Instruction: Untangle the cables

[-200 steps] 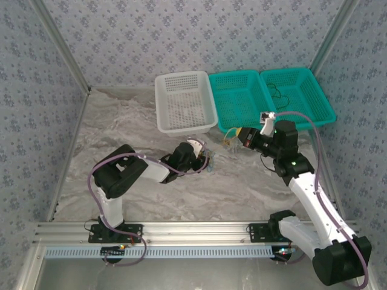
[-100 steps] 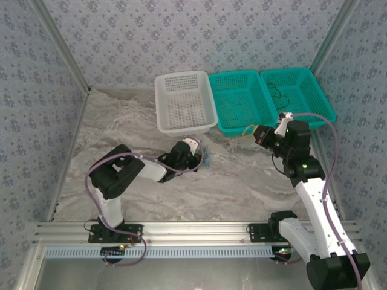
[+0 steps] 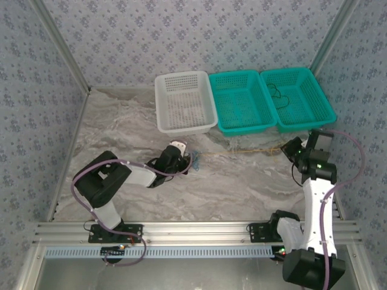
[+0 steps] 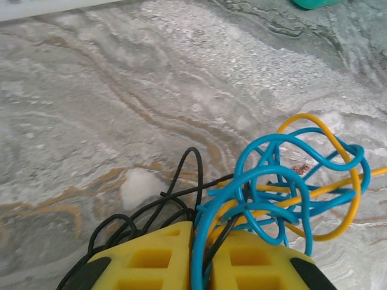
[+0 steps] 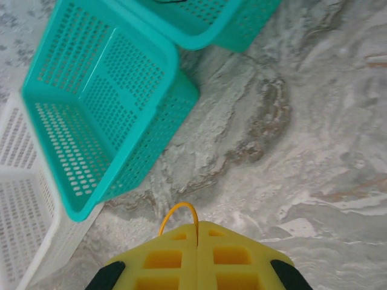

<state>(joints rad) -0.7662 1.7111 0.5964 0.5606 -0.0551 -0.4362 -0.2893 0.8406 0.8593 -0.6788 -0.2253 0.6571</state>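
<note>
Scanning edges: baskets line far side, white basket (image 3: pixel 181 107) at 12 o'clock, middle teal basket (image 3: pixel 239 104) at 1, right teal basket (image 3: pixel 306 99) at 2. Bare table (image 3: pixel 242 184) open at centre and toward 6 o'clock.

Left arm folded low, left gripper (image 4: pixel 201 238) at 9 o'clock of centre, clamped on cable clump (image 4: pixel 272 184): blue loops, black cord (image 4: pixel 195 158) alongside.

Right arm upright at 3 o'clock, right gripper (image 5: pixel 198 232) pinching yellow cable (image 3: pixel 242 151), which is taut between both grippers.

Separate black cable (image 3: pixel 277 93) in right teal basket.

White basket (image 3: pixel 183 106), middle teal basket (image 3: pixel 242 103) and right teal basket (image 3: pixel 308 99) adjoin on the marbled table (image 3: pixel 242 181).
</note>
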